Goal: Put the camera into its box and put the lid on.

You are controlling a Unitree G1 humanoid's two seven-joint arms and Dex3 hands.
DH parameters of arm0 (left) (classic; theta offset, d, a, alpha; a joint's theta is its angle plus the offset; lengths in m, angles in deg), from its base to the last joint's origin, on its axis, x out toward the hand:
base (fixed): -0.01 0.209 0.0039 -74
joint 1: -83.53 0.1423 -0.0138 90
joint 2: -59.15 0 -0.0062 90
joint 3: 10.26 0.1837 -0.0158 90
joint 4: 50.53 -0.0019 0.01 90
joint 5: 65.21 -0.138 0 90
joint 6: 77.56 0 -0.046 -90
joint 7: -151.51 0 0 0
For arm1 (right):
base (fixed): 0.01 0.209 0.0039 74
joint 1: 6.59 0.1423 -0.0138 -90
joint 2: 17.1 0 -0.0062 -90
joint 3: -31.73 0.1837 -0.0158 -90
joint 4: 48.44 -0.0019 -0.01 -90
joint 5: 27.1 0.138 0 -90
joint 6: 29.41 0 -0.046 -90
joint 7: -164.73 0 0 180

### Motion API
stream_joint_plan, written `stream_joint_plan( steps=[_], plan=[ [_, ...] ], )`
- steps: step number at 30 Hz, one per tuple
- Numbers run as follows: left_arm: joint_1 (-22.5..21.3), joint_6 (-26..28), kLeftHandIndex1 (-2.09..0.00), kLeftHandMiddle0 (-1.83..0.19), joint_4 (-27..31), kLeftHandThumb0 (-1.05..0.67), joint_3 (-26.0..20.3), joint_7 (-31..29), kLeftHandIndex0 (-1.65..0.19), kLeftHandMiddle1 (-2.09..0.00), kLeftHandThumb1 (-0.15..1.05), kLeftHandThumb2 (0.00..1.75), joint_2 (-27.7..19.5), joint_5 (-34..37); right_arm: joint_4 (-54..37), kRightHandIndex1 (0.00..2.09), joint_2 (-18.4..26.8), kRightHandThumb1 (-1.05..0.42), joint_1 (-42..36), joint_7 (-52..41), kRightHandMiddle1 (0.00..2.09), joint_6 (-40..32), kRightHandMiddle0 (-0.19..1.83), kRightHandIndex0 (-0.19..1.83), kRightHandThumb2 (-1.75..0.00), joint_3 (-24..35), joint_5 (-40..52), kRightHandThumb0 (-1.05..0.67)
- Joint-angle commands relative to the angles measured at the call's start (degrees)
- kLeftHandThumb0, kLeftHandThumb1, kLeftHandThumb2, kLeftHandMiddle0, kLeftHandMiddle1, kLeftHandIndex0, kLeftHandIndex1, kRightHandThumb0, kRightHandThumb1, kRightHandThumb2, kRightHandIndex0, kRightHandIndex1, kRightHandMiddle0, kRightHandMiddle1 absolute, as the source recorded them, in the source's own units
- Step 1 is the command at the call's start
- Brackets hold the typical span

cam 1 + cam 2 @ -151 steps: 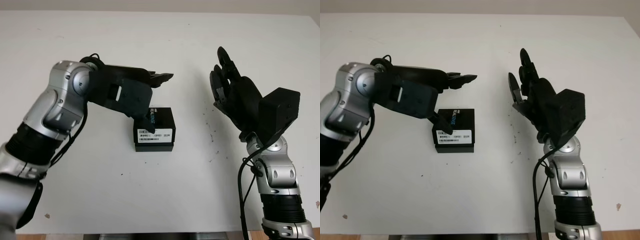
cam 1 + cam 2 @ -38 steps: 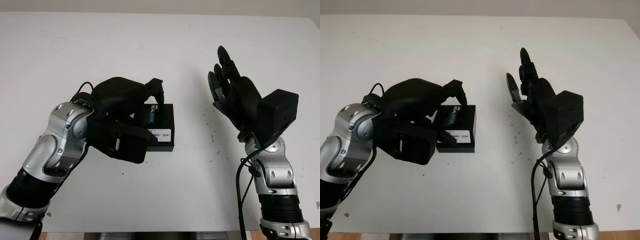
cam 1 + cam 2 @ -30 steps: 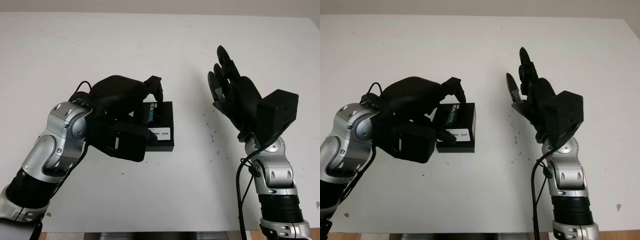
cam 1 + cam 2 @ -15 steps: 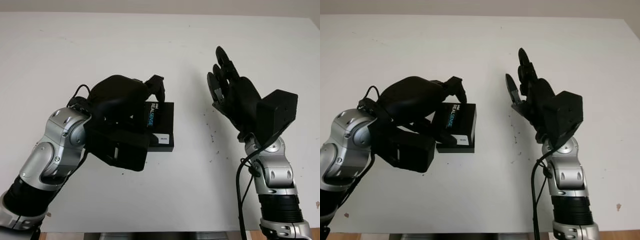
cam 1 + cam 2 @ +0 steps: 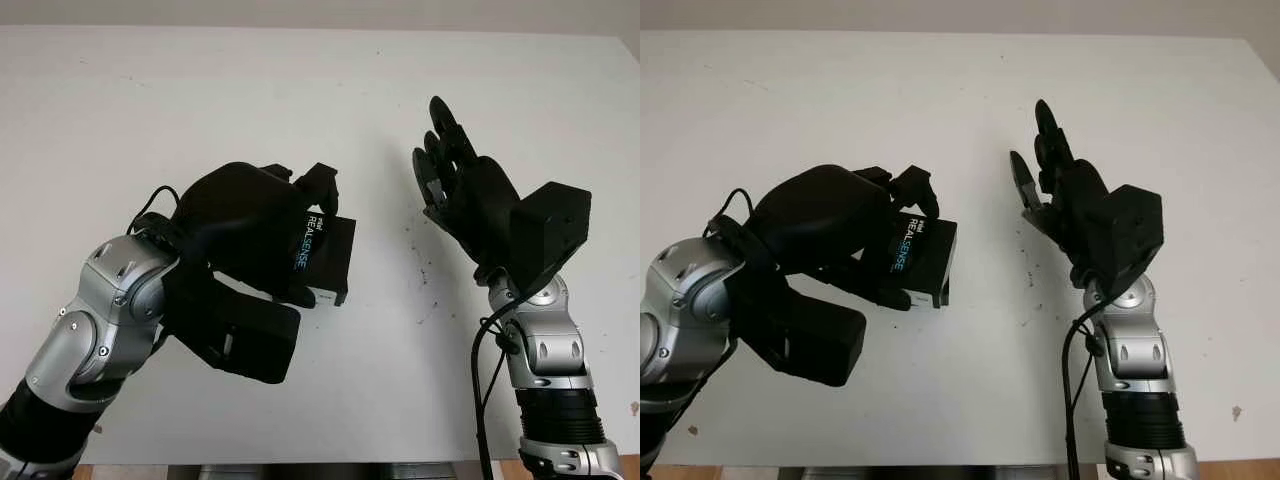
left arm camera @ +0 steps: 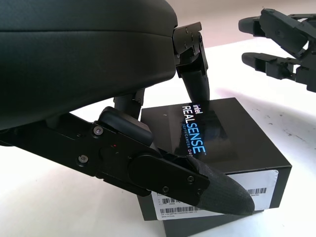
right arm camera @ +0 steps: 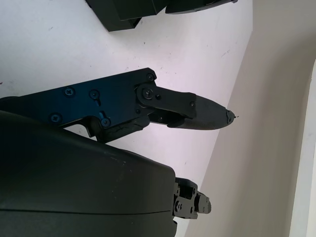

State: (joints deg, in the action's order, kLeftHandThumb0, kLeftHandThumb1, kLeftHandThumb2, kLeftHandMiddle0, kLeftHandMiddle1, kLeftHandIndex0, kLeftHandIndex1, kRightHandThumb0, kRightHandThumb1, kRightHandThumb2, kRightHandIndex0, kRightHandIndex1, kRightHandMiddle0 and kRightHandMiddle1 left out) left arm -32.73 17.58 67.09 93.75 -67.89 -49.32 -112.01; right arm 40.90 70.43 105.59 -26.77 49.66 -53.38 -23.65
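A black camera box printed with "REALSENSE" has its lid on and a white barcode label on one side. My left hand is shut on the box, with fingers over the far edge and the thumb across the near labelled side. The box sits tilted in the hand and looks raised off the white table. My right hand is open, held up above the table to the right of the box, apart from it. The box's corner appears in the right wrist view.
Small dark specks dot the table between the box and the right arm. The table's far edge runs along the back.
The left hand came in from the side of the box and closed on it. The box has since tilted with the hand. The right hand has barely moved.
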Motion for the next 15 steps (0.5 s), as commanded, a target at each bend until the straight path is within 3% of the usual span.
stream_joint_plan(
  steps=[1, 15],
  plan=[
    [1.77, 0.59, -2.04, -0.15, 0.68, -0.44, 0.64, -0.96, 0.12, -2.09, 1.05, 0.20, 0.46, -0.46, -0.43, 0.06, 0.04, -1.05, -0.33, -0.33, 0.05, 0.64, -0.08, -0.11, -0.57, 0.14, 0.58, -0.61],
    [4.48, 1.13, -1.98, -0.20, -3.07, -0.44, 2.07, 5.57, 0.07, -2.09, 1.05, 0.20, 4.77, -4.71, -1.15, 0.05, 0.53, -1.05, -0.76, -1.00, 0.05, 0.14, -0.09, -0.11, -0.58, 0.14, 0.63, -0.60]
  ],
)
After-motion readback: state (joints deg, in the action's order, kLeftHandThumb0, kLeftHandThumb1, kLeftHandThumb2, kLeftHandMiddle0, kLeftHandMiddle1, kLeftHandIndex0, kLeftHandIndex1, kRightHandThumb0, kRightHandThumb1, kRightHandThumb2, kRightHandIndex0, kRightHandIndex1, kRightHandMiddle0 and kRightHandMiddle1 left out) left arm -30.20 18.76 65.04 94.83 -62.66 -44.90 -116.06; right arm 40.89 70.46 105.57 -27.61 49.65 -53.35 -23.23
